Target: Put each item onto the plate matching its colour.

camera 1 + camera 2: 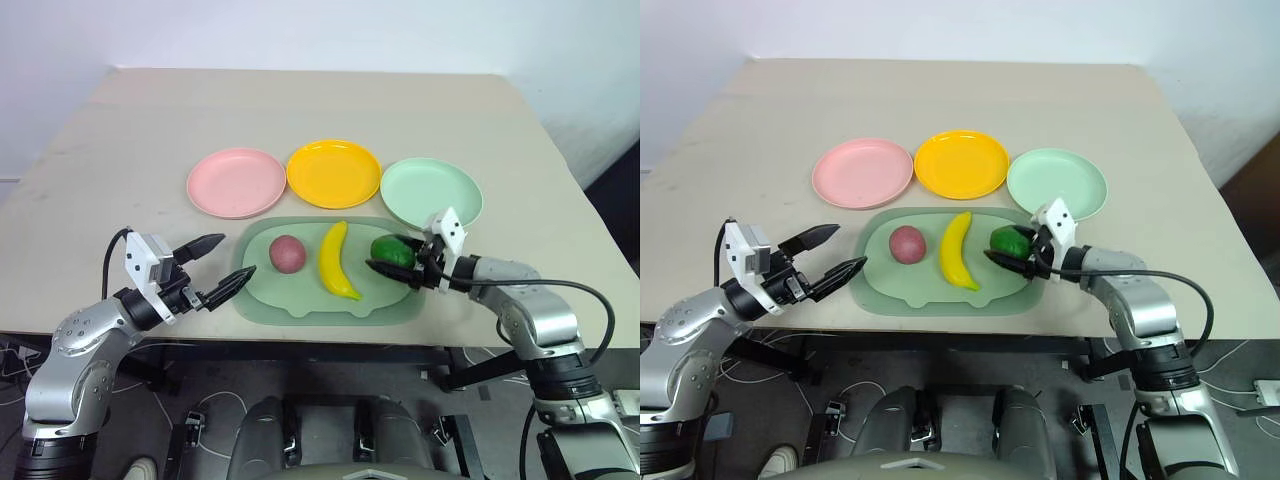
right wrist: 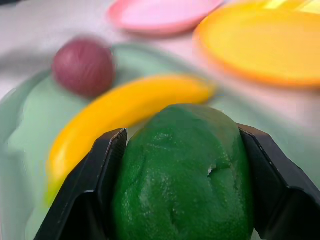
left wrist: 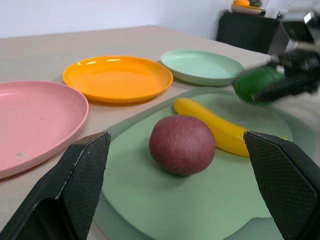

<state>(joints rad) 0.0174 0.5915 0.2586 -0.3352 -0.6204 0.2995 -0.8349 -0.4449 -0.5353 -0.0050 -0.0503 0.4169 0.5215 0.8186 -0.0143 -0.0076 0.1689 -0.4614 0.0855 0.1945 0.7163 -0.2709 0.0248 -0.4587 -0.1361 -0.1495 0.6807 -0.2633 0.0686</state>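
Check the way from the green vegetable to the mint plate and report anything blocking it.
Nothing visible blocks it. The right tool grips the green vegetable over the tray; the mint plate lies just beyond, empty, with only the tray's far edge between. The banana sits off to the side.

The two head views look forward and down from above the table's near edge, both taking in the tray (image 1: 330, 300) and three plates behind it. The left wrist view sits low beside the tray, looking level across the reddish-purple fruit (image 3: 182, 144) toward the plates. The right wrist view looks very close along its fingers (image 2: 100, 170) at the green vegetable (image 2: 185, 175), sharing banana (image 2: 125, 112) and fruit with the others.
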